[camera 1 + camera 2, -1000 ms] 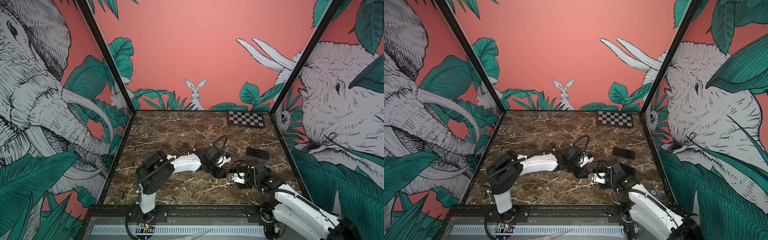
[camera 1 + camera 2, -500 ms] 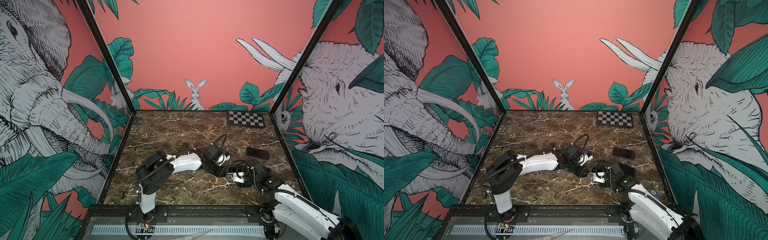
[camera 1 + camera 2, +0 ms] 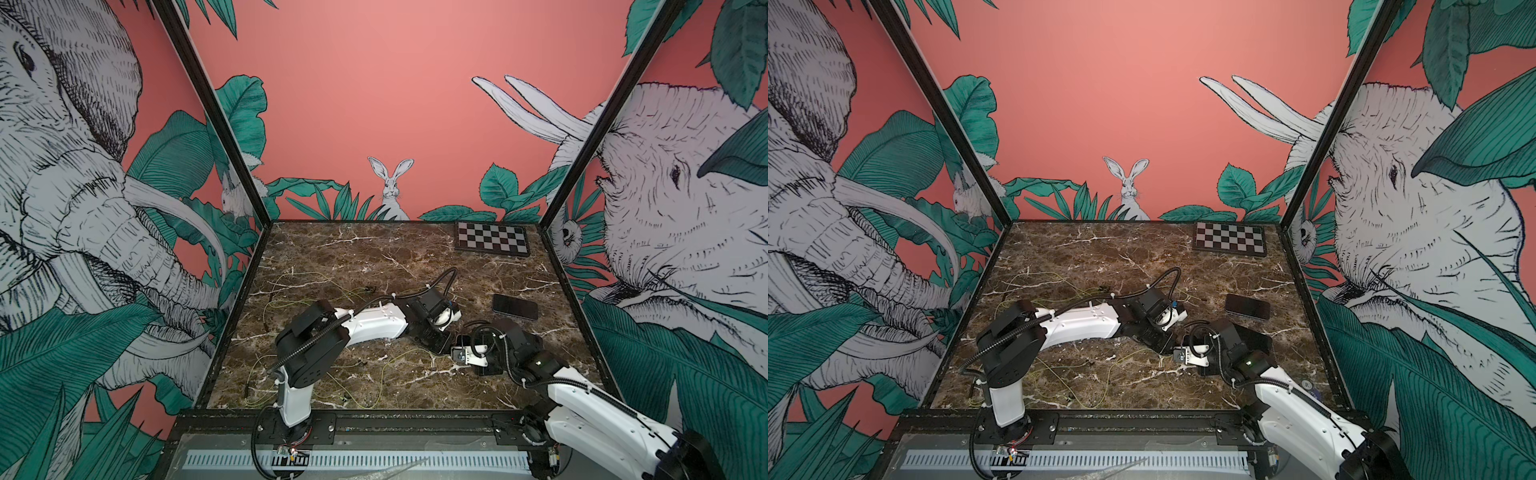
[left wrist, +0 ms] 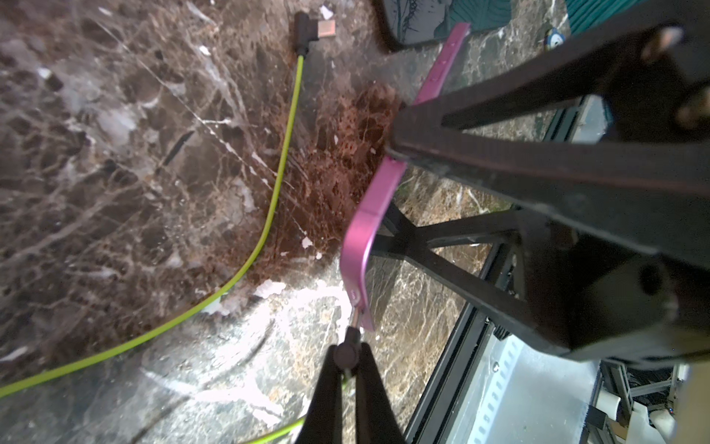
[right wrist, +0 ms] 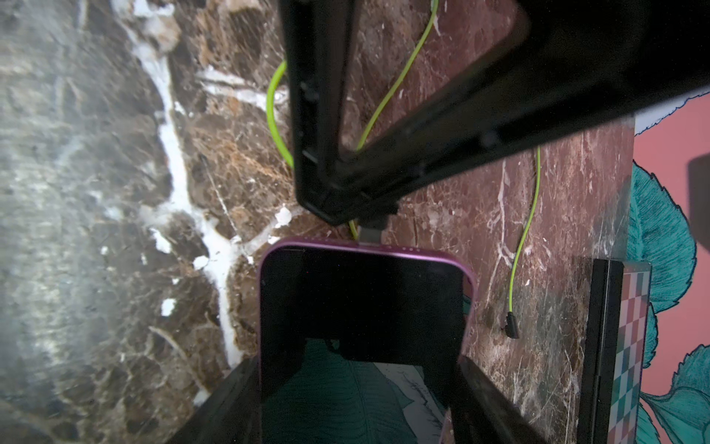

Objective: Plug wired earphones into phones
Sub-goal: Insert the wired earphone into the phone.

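A phone (image 5: 361,300) with a purple frame and a dark glossy screen is held by its long sides in my right gripper (image 5: 357,365). My left gripper (image 4: 347,355) is shut on a small dark plug (image 4: 347,346) of the wired earphones. The plug's metal tip touches the phone's end edge (image 4: 361,303); how deep it sits I cannot tell. Its yellow-green cord (image 5: 388,92) trails back behind the left fingers (image 5: 319,115). Both arms meet at the front middle of the table, where the held phone is hidden in both top views. A second phone (image 3: 514,306) (image 3: 1247,306) lies flat to the right.
A loose cord (image 4: 284,153) with a free plug (image 4: 305,32) lies on the marble beside the held phone. Further thin cords (image 3: 386,365) sprawl over the table's left and front. A checkerboard plate (image 3: 492,239) sits at the back right. Black frame rails border the table.
My right gripper with the phone has shifted slightly left toward the left gripper. The left arm has barely moved.
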You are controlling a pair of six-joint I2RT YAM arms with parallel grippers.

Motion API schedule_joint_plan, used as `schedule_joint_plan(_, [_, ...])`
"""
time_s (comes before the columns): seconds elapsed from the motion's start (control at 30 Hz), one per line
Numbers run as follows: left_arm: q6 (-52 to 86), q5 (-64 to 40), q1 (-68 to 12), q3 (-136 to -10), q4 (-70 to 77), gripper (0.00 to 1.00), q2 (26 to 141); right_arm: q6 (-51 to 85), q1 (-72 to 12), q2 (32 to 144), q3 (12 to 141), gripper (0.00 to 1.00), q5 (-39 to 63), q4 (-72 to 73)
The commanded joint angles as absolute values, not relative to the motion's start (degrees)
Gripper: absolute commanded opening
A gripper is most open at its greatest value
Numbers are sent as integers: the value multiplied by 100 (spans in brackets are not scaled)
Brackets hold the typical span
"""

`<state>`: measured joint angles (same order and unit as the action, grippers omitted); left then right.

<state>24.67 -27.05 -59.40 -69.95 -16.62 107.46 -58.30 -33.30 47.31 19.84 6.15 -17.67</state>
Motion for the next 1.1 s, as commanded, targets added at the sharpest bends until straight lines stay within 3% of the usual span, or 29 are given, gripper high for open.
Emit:
schedule_joint_plan(0.0, [2557, -2566, -6047, -7172, -1696, 0, 10772, -5787, -3428, 4667, 2145, 66, 843, -1231])
schedule_joint_plan(0.4, [2980, -3400, -6046, -6856, -314, 0, 10774, -5681, -3448, 4538, 2099, 66, 999, -1198])
schedule_joint_plan(1.07, [1878, -3902, -5870, -6628, -596, 0, 10625, -5957, -3473, 3972, 2097, 65, 1379, -1644])
